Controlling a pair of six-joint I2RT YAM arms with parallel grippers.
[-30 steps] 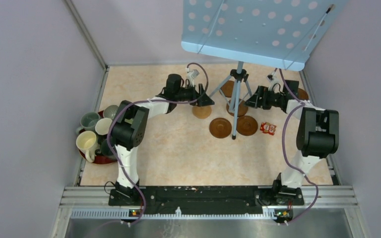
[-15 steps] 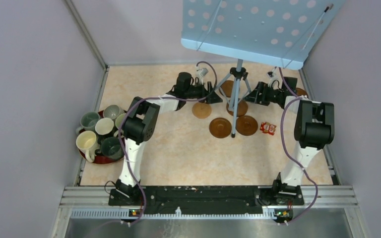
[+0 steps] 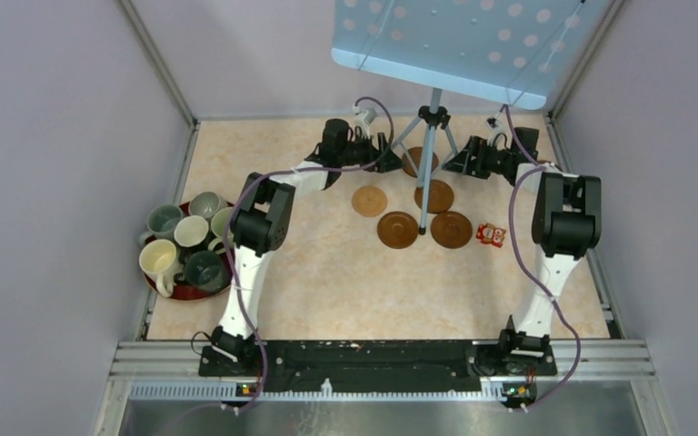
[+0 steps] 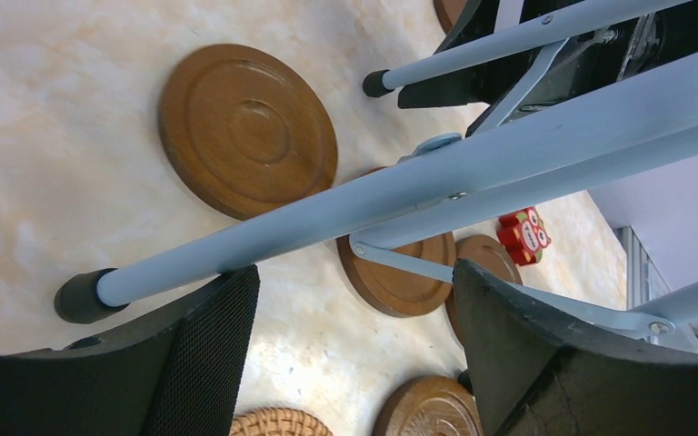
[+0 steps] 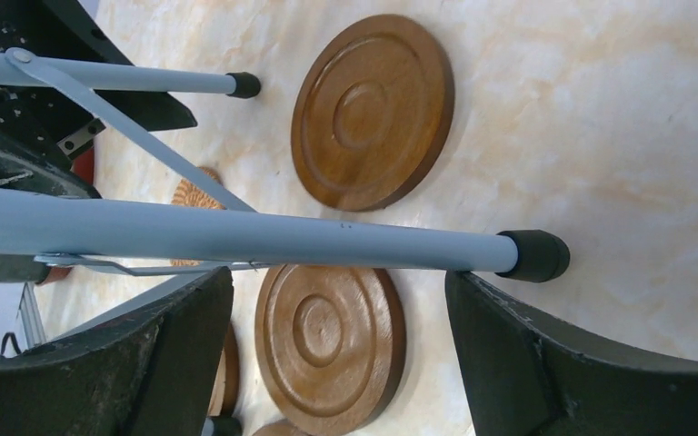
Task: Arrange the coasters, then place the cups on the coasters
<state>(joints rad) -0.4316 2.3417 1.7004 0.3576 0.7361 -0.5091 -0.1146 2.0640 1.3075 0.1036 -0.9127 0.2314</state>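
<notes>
Pale marbled table (image 3: pixel 327 272) carrying brown coasters (image 3: pixel 398 229) lying flat toward its far middle, a tripod stand (image 3: pixel 428 177) standing among them, a small red object (image 3: pixel 490 235) sitting just beside them, a dark red tray (image 3: pixel 165 289) resting at the left edge.

No legible text; markings on small red toy (image 4: pixel 524 238) too blurred.

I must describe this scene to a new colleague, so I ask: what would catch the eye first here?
A light blue perforated music stand stands at the far middle of the table, and the open left gripper and right gripper reach in at its thin legs, one from each side. Brown coasters lie scattered around its feet, while the cups crowd a dark red tray at the left edge.
</notes>
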